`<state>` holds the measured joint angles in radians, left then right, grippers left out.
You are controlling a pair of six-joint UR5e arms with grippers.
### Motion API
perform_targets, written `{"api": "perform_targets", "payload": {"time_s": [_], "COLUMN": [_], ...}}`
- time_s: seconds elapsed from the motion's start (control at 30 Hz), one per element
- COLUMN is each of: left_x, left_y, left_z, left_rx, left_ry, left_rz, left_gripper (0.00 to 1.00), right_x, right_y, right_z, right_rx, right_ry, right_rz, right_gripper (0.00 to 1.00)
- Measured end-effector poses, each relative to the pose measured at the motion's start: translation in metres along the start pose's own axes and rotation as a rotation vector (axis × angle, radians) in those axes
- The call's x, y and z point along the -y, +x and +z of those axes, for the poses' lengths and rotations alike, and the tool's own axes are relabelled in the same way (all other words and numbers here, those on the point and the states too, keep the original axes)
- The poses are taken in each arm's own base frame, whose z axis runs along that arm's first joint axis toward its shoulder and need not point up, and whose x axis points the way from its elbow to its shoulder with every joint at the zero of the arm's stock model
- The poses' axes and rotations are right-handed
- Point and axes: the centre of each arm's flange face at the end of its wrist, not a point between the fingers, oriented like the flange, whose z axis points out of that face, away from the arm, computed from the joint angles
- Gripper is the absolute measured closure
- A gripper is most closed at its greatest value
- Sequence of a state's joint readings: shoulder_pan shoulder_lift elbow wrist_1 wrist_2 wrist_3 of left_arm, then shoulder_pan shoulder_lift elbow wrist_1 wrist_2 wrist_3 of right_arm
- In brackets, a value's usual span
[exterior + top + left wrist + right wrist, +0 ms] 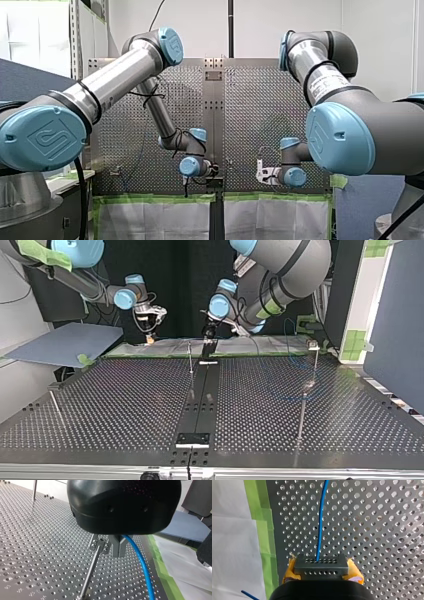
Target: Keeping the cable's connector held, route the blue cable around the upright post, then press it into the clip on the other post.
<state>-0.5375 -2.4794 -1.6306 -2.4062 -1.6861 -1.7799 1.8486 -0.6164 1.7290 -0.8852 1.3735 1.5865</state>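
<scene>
In the right wrist view my right gripper (323, 571) is shut on the dark connector (321, 564), held between its yellow pads (290, 570). The blue cable (320, 525) runs straight ahead from the connector over the perforated table. In the left wrist view my left gripper (119, 553) has its metal fingers (116, 545) shut on the blue cable (143, 566), which trails down beside them. The clip (99, 545) on top of a thin post (89, 573) sits right beside those fingers. In the top view my left gripper (207, 335) hangs by the middle post (190, 359), and my right gripper (150, 336) is further left.
Other thin posts stand at the top view's right (316, 356), front right (301, 420) and left (55, 407). A dark rail (202, 400) runs down the table's middle. Green tape (265, 542) and white sheet mark the table's edge. A blue-grey board (65, 342) lies beside the table.
</scene>
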Motion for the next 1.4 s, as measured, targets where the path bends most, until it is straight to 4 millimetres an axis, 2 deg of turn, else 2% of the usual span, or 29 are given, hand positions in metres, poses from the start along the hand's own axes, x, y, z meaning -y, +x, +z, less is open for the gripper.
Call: {"api": "perform_targets", "payload": {"time_s": [0.53, 1.07, 1.4], "left_x": [-0.003, -0.007, -0.011], "left_y": [-0.006, -0.024, -0.003], "left_z": [0.006, 0.027, 0.047], "left_rx": [0.013, 0.045, -0.013], "left_ry": [0.000, 0.059, 0.080], "left_rz": [-0.011, -0.118, -0.122], "left_gripper": [1.00, 1.00, 1.00], "right_x": [-0.004, -0.003, -0.007], "right_y": [0.006, 0.021, 0.038], "right_z": [0.008, 0.024, 0.039], "right_rx": [0.005, -0.020, -0.058], "right_ry": [-0.002, 0.018, 0.028], "right_rz": [-0.040, -0.055, -0.051], "right_gripper": [1.00, 1.00, 1.00]}}
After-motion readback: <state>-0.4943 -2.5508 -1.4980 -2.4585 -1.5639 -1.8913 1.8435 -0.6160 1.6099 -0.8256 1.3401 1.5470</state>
